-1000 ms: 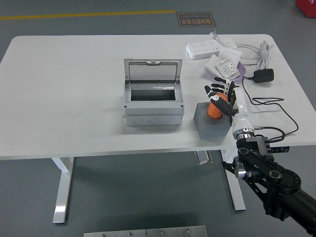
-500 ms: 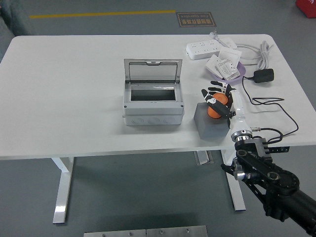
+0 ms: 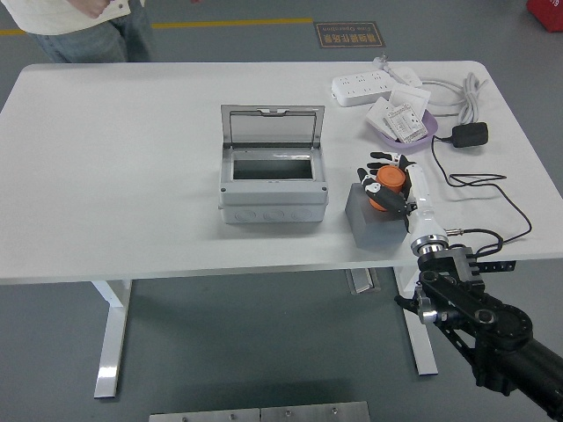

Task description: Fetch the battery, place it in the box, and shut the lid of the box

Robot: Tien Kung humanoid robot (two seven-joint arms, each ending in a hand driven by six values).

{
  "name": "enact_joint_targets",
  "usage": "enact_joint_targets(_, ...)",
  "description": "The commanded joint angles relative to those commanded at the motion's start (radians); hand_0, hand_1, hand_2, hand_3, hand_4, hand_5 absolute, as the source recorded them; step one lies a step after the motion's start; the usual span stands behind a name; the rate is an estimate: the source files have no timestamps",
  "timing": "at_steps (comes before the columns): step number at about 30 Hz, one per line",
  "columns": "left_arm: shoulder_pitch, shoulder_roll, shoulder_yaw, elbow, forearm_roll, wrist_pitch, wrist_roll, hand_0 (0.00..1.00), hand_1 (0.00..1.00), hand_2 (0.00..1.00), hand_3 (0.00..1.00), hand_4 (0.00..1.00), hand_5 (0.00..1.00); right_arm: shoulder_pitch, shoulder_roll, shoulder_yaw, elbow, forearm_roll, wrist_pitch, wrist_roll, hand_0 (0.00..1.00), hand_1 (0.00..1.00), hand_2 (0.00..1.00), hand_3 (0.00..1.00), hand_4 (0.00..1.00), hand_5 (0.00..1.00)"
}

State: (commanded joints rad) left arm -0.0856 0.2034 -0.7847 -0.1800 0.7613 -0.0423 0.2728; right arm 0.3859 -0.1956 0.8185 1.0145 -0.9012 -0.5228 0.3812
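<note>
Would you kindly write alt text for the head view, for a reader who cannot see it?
The right robot hand grips an orange battery above a grey block on a white table. To its left a grey box stands with its lid open.

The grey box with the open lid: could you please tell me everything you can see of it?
The grey box looks like a plastic enclosure, rectangular, with round marks along its front wall. Its clear-paned lid stands raised at the far side, so the dark inside shows with nothing visible in it. It sits square on the white table near the middle, left of the grey block. Nothing else touches it.
</note>
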Motion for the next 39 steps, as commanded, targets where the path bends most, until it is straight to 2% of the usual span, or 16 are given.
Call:
enact_joint_targets(5,0.0,0.0,-0.001,0.0,0.003,0.0,-0.001,0.752,0.832,0.793,0.85,0.47,0.002,0.0,-0.001,-0.001,-0.003,0.003,0.001,-0.004,0.665,0.59,0.566,0.617,0.419,0.047)
enact_joint_targets(6,0.0,0.0,-0.001,0.0,0.003,0.0,-0.001,0.752,0.832,0.793,0.85,0.467,0.002,0.0,-0.001,-0.001,-0.004,0.005,0.001,-0.005,0.662,0.582,0.557,0.61,0.337,0.014)
enact_joint_targets(11,0.0,0.001,-0.001,0.0,0.003,0.002,-0.003,0.752,0.832,0.793,0.85,0.467,0.002,0.0,-0.002,-0.004,-0.006,0.01,0.002,-0.012,0.662,0.582,0.557,0.61,0.337,0.014)
enact_joint_targets(12,0.0,0.001,-0.001,0.0,0.003,0.002,-0.004,0.751,0.833,0.793,0.85,0.464,0.002,0.0,-0.002,-0.005,-0.006,0.011,0.002,-0.014,0.644,0.557,0.538,0.596,0.203,0.002)
enact_joint_targets(17,0.001,0.001,-0.001,0.0,0.002,0.004,-0.007,0.751,0.833,0.793,0.85,0.464,0.002,-0.002,-0.001,-0.008,-0.007,0.014,-0.001,-0.019,0.644,0.557,0.538,0.596,0.203,0.002)
enact_joint_targets(18,0.001,0.001,-0.001,0.0,0.002,0.004,-0.007,0.751,0.833,0.793,0.85,0.461,0.002,-0.002,-0.001,-0.009,-0.007,0.014,-0.002,-0.019,0.515,0.428,0.399,0.388,0.002,0.002)
enact_joint_targets(23,0.002,0.002,-0.001,0.0,0.0,0.007,-0.011,0.751,0.833,0.793,0.85,0.461,0.002,0.001,-0.004,-0.016,-0.001,0.007,-0.006,-0.029,0.515,0.428,0.399,0.388,0.002,0.002)
enact_joint_targets(24,0.002,0.002,0.0,0.0,0.0,0.008,-0.012,0.751,0.832,0.793,0.849,0.457,0.002,0.003,-0.005,-0.018,0.002,0.005,-0.007,-0.031,0.432,0.34,0.325,0.292,0.002,0.002)
enact_joint_targets(29,0.003,0.002,0.002,0.0,-0.002,0.011,-0.018,0.751,0.832,0.793,0.849,0.457,0.002,0.012,-0.011,-0.025,0.017,-0.003,-0.017,-0.036,0.432,0.34,0.325,0.292,0.002,0.002)
enact_joint_targets(30,0.003,0.002,0.002,0.0,-0.001,0.012,-0.018,0.75,0.832,0.793,0.848,0.456,0.002,0.014,-0.013,-0.026,0.02,-0.005,-0.019,-0.037,0.394,0.276,0.273,0.227,0.002,0.002)
enact_joint_targets(39,0.006,0.002,0.002,0.0,0.003,0.014,-0.02,0.75,0.832,0.792,0.846,0.455,0.002,0.04,-0.032,-0.023,0.058,-0.043,-0.032,-0.054,0.4,0.261,0.258,0.214,0.002,0.002)
